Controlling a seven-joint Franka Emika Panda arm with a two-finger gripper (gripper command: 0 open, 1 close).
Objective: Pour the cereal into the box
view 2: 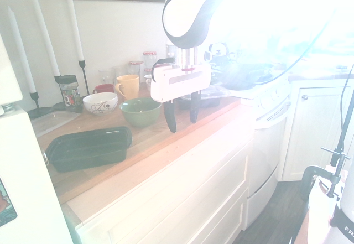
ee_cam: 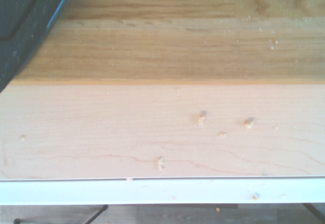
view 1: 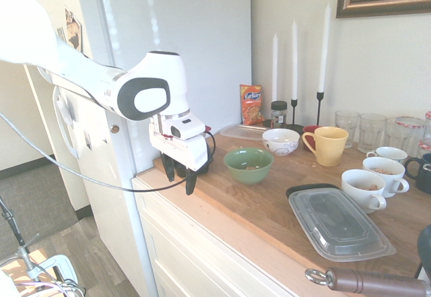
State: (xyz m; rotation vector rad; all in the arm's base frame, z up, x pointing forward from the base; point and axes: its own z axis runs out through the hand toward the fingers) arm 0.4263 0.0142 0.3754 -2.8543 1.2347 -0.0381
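**Robot claw hangs open above the counter edge, pouring not yet begun**

A white robot arm reaches over a wooden counter (view 1: 269, 203) in a kitchen. Its claw (view 1: 179, 176) points straight down, just above the front edge of the counter. The two dark fingers (view 2: 170, 117) stand wide apart, and nothing is held between them.

Just behind the claw sits a green bowl (view 1: 248, 164) with a few tan bits of cereal (view 1: 250, 168) in its bottom. Beyond the bowl, further from the claw, are a white patterned bowl (view 1: 281, 141), a yellow mug (view 1: 328, 146), an orange snack packet (view 1: 251, 104) and three tall white candles (view 1: 294, 53). Off to one side, well apart from the claw, white cups (view 1: 364, 189) hold more tan bits, next to a flat container with a clear lid (view 1: 338, 223).

On the claw's other side, near the end of the counter, rests the black plastic box (view 2: 88, 147). It has low walls and looks empty, though glare washes out much of that view. A dark corner of it shows in the close-up wrist view.

Directly under the claw, that close-up view shows bare wood with a few loose crumbs (ee_cam: 201, 117) scattered on it.

Judging by this, the task is at its very start: no vessel has been gripped and no cereal seems to have reached the box. Picking up a cereal-holding vessel, carrying it over and tipping it all remain.
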